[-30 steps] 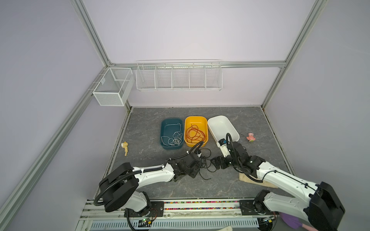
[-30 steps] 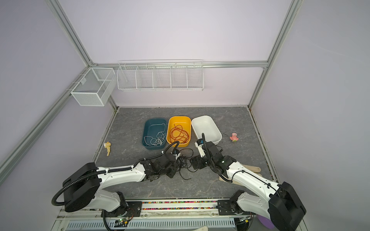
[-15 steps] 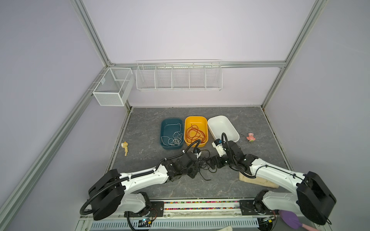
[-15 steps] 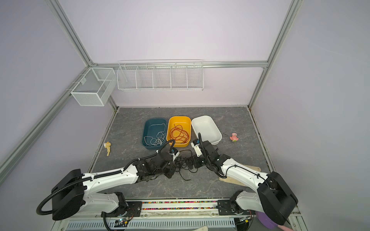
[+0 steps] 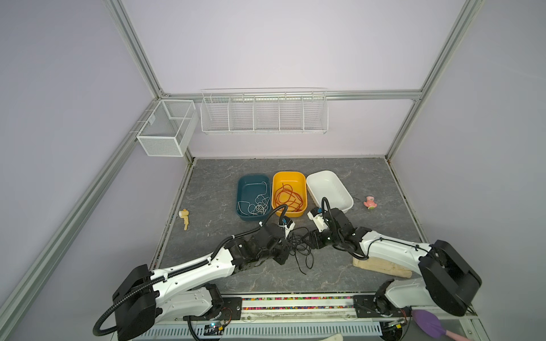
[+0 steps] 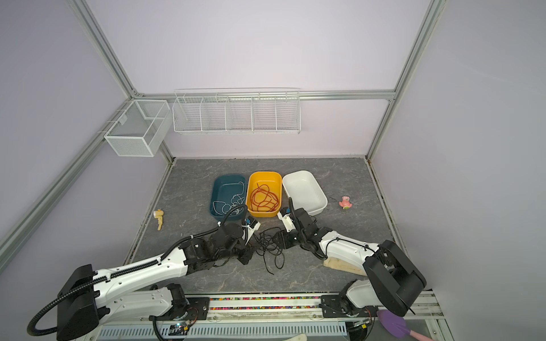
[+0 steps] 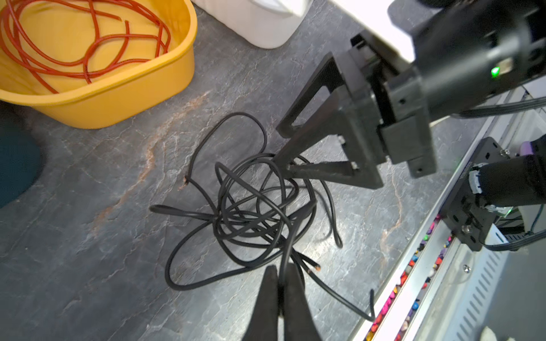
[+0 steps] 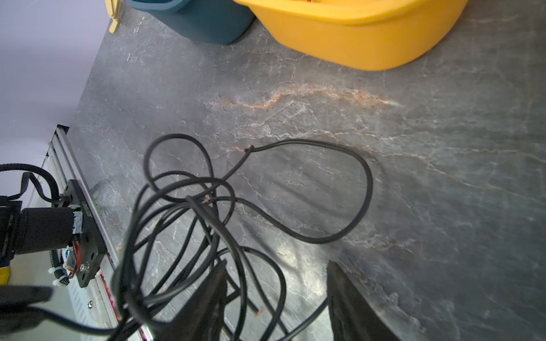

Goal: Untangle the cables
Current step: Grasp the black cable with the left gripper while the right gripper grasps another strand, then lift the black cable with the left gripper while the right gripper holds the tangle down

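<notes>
black cable (image 5: 299, 245) (image 7: 251, 212): a loose heap of crossing loops on the bare tabletop (image 5: 354, 171), between the row of bins and the front edge and about midway between the left and right edges; cut ends stick out of it (copper shows at a few tips).
left gripper (image 7: 281, 267): fingers pressed together on one strand of the black cable, at the side of the heap nearer the front edge; the strand rises from the loops into the pinch.
right gripper (image 8: 276, 265) (image 7: 285, 150): fingers stand apart with nothing clamped, tips low at the right side of the heap; loops cross the gap between them, and one tip sits in among the strands.
white cable (image 5: 255, 205): lies in thin loops inside the teal bin (image 5: 239, 192), the left one of the row.
red-orange cable (image 5: 288, 197): coiled inside the yellow bin (image 5: 288, 176), the middle one, touching the teal bin's side.
white bin (image 5: 331, 189): right end of the row, set askew to the other two.
pink toy (image 5: 370, 202): near the right edge, apart from the white bin.
yellowish toy (image 5: 184, 217): near the left edge.
beige block (image 5: 381, 267): under the right forearm, towards the front right corner.
</notes>
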